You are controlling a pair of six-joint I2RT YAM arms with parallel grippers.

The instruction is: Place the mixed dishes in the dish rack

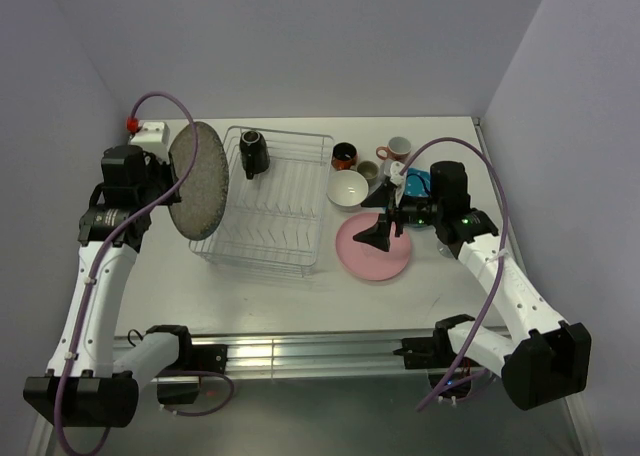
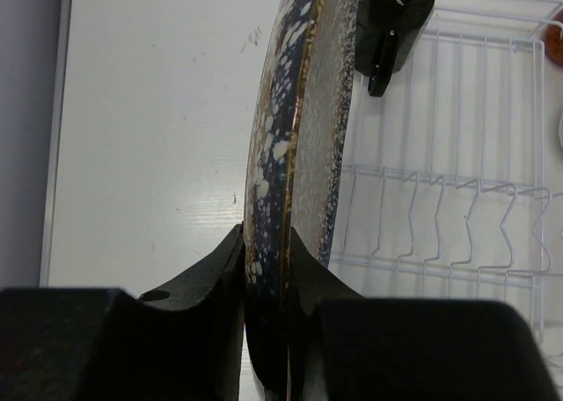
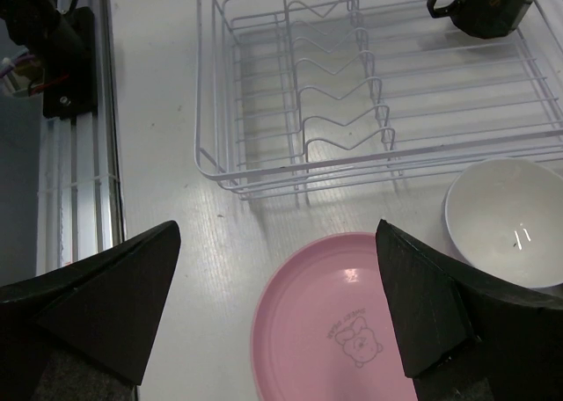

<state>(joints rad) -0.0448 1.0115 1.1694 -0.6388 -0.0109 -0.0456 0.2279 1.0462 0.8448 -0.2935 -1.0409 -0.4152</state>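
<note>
My left gripper (image 1: 180, 189) (image 2: 266, 243) is shut on the rim of the grey speckled plate (image 1: 198, 181) (image 2: 308, 111). It holds the plate on edge, above the left end of the dish rack (image 1: 270, 211) (image 2: 457, 190) (image 3: 264, 185). A black mug (image 1: 253, 153) (image 2: 391, 32) (image 3: 488, 5) lies in the rack's far part. My right gripper (image 1: 385, 228) (image 3: 278, 243) hangs open over the pink plate (image 1: 373, 248) (image 3: 352, 331), which lies flat to the right of the rack. The white bowl (image 1: 347, 189) (image 3: 506, 221) stands just behind the pink plate.
Behind the bowl stand a dark-red mug (image 1: 344, 156), a grey-beige mug (image 1: 368, 172) and a white mug (image 1: 398, 150) with an orange handle. A pale blue piece (image 1: 416, 183) is half hidden by my right arm. The white block at the far left is part of my left gripper. A metal rail (image 1: 300, 351) runs along the near edge.
</note>
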